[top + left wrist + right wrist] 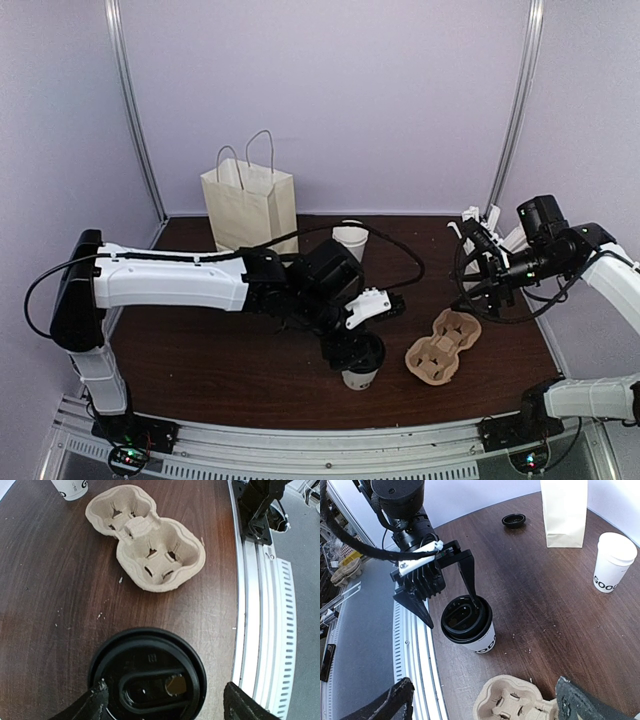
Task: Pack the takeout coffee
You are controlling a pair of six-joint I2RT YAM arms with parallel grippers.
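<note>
- The left gripper (pixel 165 694) hung directly over the small white paper cup with a round black plastic lid (pixel 468 626). Its jaws were spread wide on either side of the lid's rim and clamped nothing.
- That capped coffee stood upright on the dark brown wood-grain table (pixel 200 350), close to the front edge. It was near the brown moulded-pulp cup carrier (pixel 443 346) but not in it, and all the carrier's wells were empty.
- The right gripper (pixel 485 685) hovered off to the carrier's right, jaws fully apart and empty.
- A second white paper cup (pixel 611 562), showing no black lid, stood further back near the tall cream paper bag with cord handles (pixel 250 205). A loose black lid (pixel 514 520) lay on the table near the bag.
- The step in hand looked like lidding, with one cup capped and none seated.
- The next move probably called for closing on the capped cup's wall below the lid, keeping it upright, and carrying it across to a carrier well.
</note>
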